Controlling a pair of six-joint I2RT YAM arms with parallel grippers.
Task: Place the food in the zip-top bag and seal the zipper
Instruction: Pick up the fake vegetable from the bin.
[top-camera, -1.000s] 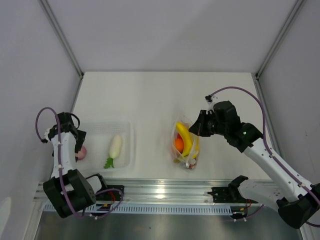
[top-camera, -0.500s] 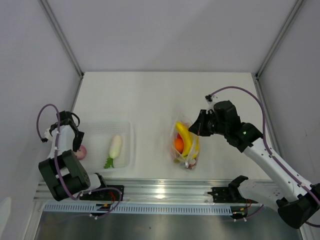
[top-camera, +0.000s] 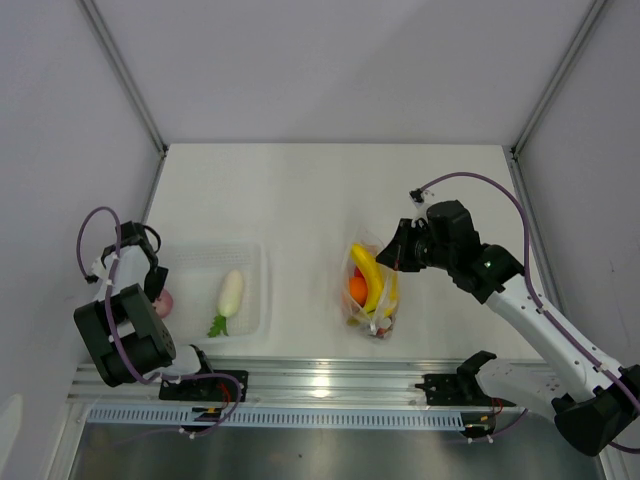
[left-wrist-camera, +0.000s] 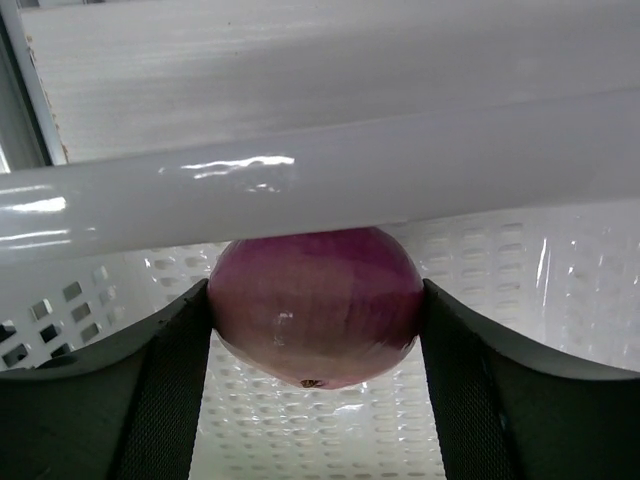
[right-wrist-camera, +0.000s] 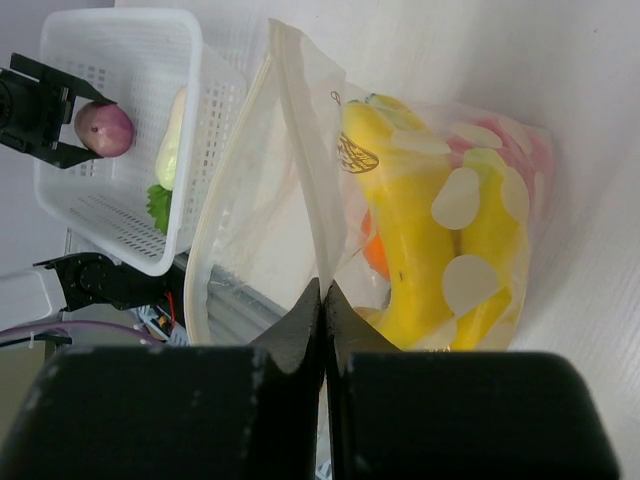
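1. Recording the left gripper (left-wrist-camera: 315, 345) drawn in from a wider spread a second ago, fingers (left-wrist-camera: 180, 360) now pinching the dark red-purple round one (left-wrist-camera: 315, 290) on both flanks, at the left end of the tray (top-camera: 262, 290).
2. Judging a pick as beginning.
3. Finding the right gripper (right-wrist-camera: 323, 290) unmoved, fingers pressed together on the lip of the zip-top bag (right-wrist-camera: 250, 200), holding the mouth agape.
4. Observing that bag lying right of centre, clear and crinkled, containing the yellow banana (right-wrist-camera: 390, 190) and the orange one (right-wrist-camera: 375, 255), with the zipper (right-wrist-camera: 300, 140) unsealed.
5. Noting the white radish (top-camera: 230, 292) lying in the tray, awaiting transfer.
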